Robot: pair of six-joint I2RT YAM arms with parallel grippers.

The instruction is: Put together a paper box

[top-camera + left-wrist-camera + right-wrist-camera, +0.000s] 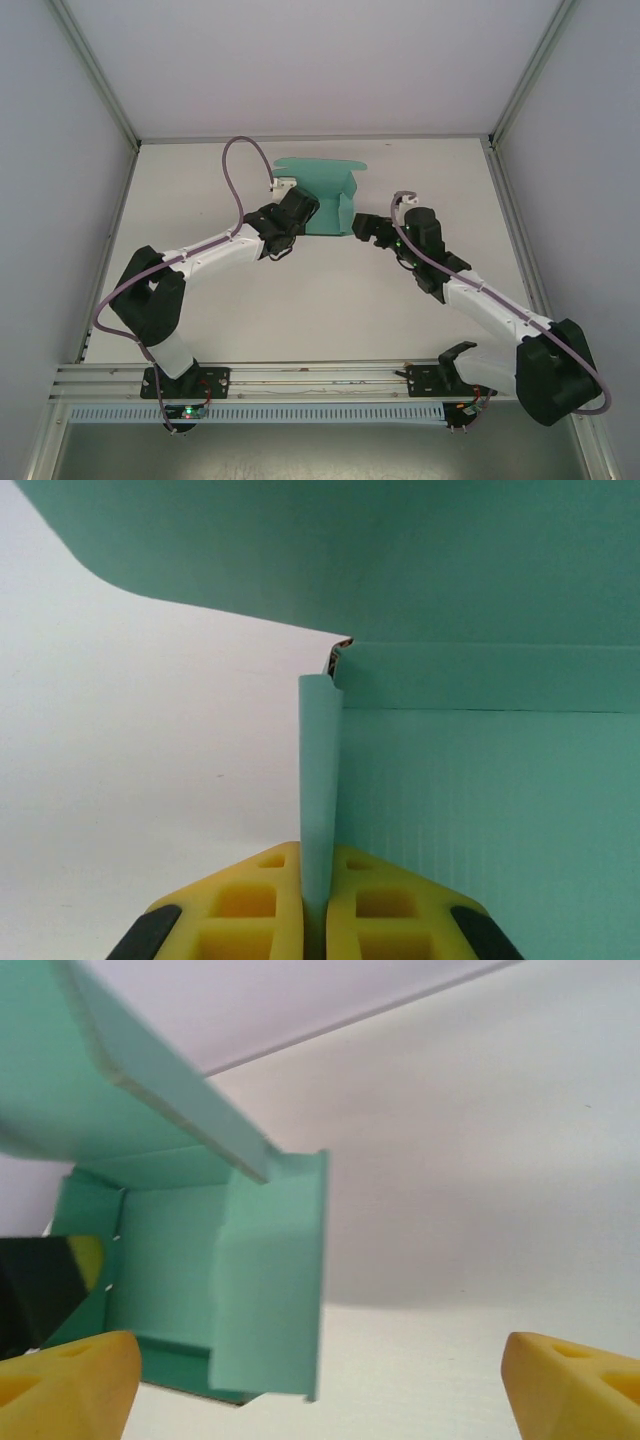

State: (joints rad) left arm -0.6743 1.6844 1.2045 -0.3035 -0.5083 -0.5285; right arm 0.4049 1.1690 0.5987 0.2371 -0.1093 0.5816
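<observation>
On the left of the white worktop point(330, 320), the left claw point(297, 212) is pressed together on an upright side flap of the teal paper box point(322, 190), pinching the thin card between its yellow pads point(270, 900). The half-folded box sits mid-worktop toward the far edge, its lid flap raised. Just right of it, the right claw point(362, 228) is spread wide, gripping nothing.

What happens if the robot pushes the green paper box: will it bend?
It probably bends easily: the paper box is thin card, with one flap pinched in the left gripper. It is likely light too, and apt to tip, standing half-folded.
</observation>
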